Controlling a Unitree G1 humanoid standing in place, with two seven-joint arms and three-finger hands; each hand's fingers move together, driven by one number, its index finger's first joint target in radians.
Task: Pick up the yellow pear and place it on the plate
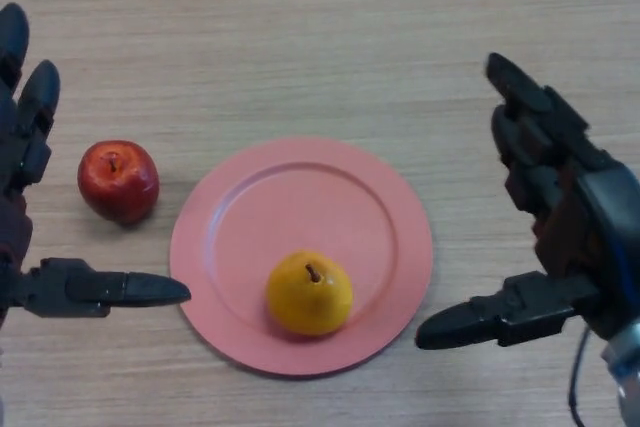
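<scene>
A yellow pear (309, 293) with a short brown stem rests on the near part of a pink plate (300, 197) in the middle of the wooden table. My right hand (560, 217) is at the right of the plate, open, its thumb pointing toward the plate's near right rim, apart from the pear. My left hand (30, 167) is at the left edge, open, its thumb reaching toward the plate's left rim. Neither hand holds anything.
A red apple (119, 181) sits on the table left of the plate, between the plate and my left hand's fingers. The wooden table (320, 37) stretches beyond the plate.
</scene>
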